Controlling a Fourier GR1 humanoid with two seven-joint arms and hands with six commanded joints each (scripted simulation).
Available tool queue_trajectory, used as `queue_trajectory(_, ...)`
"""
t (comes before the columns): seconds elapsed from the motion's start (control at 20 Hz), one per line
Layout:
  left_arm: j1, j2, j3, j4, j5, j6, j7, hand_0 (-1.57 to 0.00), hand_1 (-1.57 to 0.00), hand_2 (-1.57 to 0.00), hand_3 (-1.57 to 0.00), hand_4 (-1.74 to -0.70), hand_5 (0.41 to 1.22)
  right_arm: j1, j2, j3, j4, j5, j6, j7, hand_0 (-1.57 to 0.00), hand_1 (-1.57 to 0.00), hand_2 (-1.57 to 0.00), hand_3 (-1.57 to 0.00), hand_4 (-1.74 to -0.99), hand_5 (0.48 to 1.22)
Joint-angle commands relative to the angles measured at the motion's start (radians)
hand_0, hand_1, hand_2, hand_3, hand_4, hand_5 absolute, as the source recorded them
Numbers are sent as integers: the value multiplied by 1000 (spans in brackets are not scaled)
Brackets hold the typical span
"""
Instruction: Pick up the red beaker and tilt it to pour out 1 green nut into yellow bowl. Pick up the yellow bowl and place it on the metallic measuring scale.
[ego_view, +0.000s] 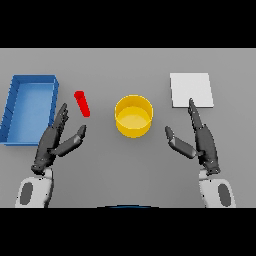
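A slim red beaker (82, 103) stands on the grey table, left of centre. The yellow bowl (133, 116) sits in the middle, its inside bare as far as I can see. At the back right lies the pale square measuring scale (191, 90). My left hand (54, 140) rests open below and left of the beaker, fingertips a short way from it, holding nothing. On the right, my right hand (200, 138) is also open, fingers pointing at the scale's near edge, thumb towards the bowl. No green nut is visible.
A blue rectangular tray (15, 107) lies at the far left, beside my left hand and the beaker.
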Motion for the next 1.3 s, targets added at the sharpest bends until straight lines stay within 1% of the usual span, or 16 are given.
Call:
queue_trajectory(0.0, -28, 4, 16, 39, 8, -2, 4, 1, 1, 1, 1, -1145, 643, 6, -4, -5, -6, -15, 10, -4, 1, 1, 1, 1, -1189, 626)
queue_trajectory(0.1, -94, 3, 37, 117, 13, -1, -17, 1, 1, 1, 1, -1169, 648, -2, -2, -10, -3, -31, 19, 0, 1, 1, 1, 1, -1209, 627)
queue_trajectory(0.15, -120, 10, 50, 152, 18, -6, -39, 1, 1, 1, 1, -1178, 650, -2, -4, -10, -1, -30, 20, -10, 1, 1, 1, 1, -1215, 628)
queue_trajectory(0.25, -175, 9, 60, 235, 3, 1, -46, 1, 1, 1, 1, -1177, 644, 2, 2, -8, 7, -33, 21, -21, 1, 1, 1, 1, -1220, 626)
queue_trajectory(0.3, -212, 15, 72, 278, 3, 1, -54, 1, 1, 1, 1, -1176, 640, -4, -2, -12, 14, -36, 25, -10, 1, 1, 1, 1, -1225, 627)
queue_trajectory(0.35, -233, 8, 74, 320, 2, -3, -78, 1, 1, 1, 1, -1178, 637, -1, 0, -11, 12, -38, 26, -14, 1, 1, 1, 1, -1229, 626)
queue_trajectory(0.4, -264, 7, 79, 348, 2, -3, -82, 1, 1, 1, 1, -1180, 636, 9, 0, -9, 5, -39, 28, -31, 1, 1, 1, 1, -1229, 626)
queue_trajectory(0.5, -301, 11, 87, 398, 0, -8, -113, 1, 1, 1, 1, -1189, 641, 0, 3, -7, 8, -27, 18, -19, 1, 1, 1, 1, -1222, 626)
queue_trajectory(0.55, -331, 10, 94, 426, 2, -9, -115, 1, 1, 1, 1, -1197, 646, 8, 2, -3, 3, -22, 18, -17, 1, 1, 1, 1, -1218, 626)
queue_trajectory(0.6, -348, 8, 93, 449, -8, -1, -131, 1, 1, 1, 1, -1200, 651, 21, 2, 1, -2, -26, 25, -27, 1, 1, 1, 1, -1222, 627)
queue_trajectory(0.85, -446, 3, 99, 563, -48, 36, -115, 1, 1, 1, 1, -1196, 664, 3, 0, -20, -8, -50, 24, 4, 1, 1, 1, 1, -1233, 634)
queue_trajectory(0.95, -483, 4, 113, 623, -50, 42, -136, 1, 1, 1, 1, -1203, 671, 15, 0, -14, -17, -44, 23, -8, 1, 1, 1, 1, -1238, 638)
queue_trajectory(1.0, -489, -3, 116, 638, -50, 48, -145, 1, 1, 1, 1, -1207, 673, 8, 3, -16, -14, -42, 17, 5, 1, 1, 1, 1, -1240, 639)
queue_trajectory(1.05, -499, -5, 126, 661, -43, 48, -162, 1, 1, 1, 1, -1215, 678, 18, 3, -13, -20, -35, 13, -12, 1, 1, 1, 1, -1241, 641)
queue_trajectory(1.15, -524, -17, 147, 711, -28, 53, -214, 1, 1, 1, 1, -1246, 695, 10, 0, -20, -15, -41, 13, 7, 1, 1, 1, 1, -1245, 642)
queue_trajectory(1.25, -532, -30, 173, 735, -2, 59, -275, 1, 1, 1, 1, -1285, 708, 3, 0, -23, 0, -43, 15, 5, 1, 1, 1, 1, -1246, 645)
